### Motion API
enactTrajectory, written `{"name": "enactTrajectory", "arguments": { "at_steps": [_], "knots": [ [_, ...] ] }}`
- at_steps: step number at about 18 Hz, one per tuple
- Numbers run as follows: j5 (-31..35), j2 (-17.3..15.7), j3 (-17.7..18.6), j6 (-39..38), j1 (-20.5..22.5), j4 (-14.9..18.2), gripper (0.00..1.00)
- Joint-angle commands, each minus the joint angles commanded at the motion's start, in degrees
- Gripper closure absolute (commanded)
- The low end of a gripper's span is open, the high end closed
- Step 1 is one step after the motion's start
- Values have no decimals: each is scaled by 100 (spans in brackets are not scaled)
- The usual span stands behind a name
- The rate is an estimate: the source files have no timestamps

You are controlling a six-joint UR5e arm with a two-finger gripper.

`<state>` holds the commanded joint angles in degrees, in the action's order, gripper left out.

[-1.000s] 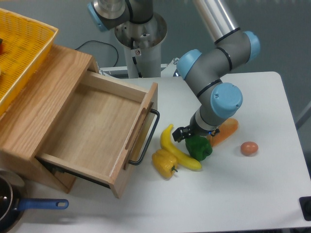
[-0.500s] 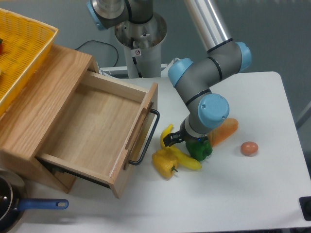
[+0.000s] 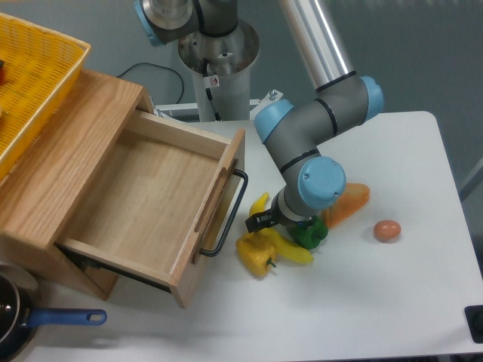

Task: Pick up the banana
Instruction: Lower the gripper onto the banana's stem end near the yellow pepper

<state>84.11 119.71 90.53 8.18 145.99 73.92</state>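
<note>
The banana [image 3: 285, 247] is long, curved and bright yellow. It lies on the white table [image 3: 377, 302] between a yellow bell pepper [image 3: 255, 253] and a green pepper [image 3: 310, 234]. Its upper tip [image 3: 261, 202] shows near the drawer handle. My gripper [image 3: 263, 221] sits low over the banana's middle and hides that part. I cannot tell whether its dark fingers are closed on the banana.
An open wooden drawer [image 3: 151, 204] with a black handle [image 3: 230, 219] stands just left of the fruit. A carrot [image 3: 349, 202] and a brown egg [image 3: 387, 231] lie to the right. A yellow basket [image 3: 30, 83] sits on the cabinet. A blue-handled pan [image 3: 23, 320] is at the bottom left.
The arm has swung left and lowered, moving the gripper from above the green pepper to over the banana's middle. The fruit has not moved.
</note>
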Motion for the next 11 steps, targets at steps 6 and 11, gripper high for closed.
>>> {"name": "enactTrajectory", "arguments": {
  "at_steps": [6,11],
  "knots": [
    [18,-70,-71,114,88,35,0],
    [18,-114,-88,158,105,88,0]
  ]
}}
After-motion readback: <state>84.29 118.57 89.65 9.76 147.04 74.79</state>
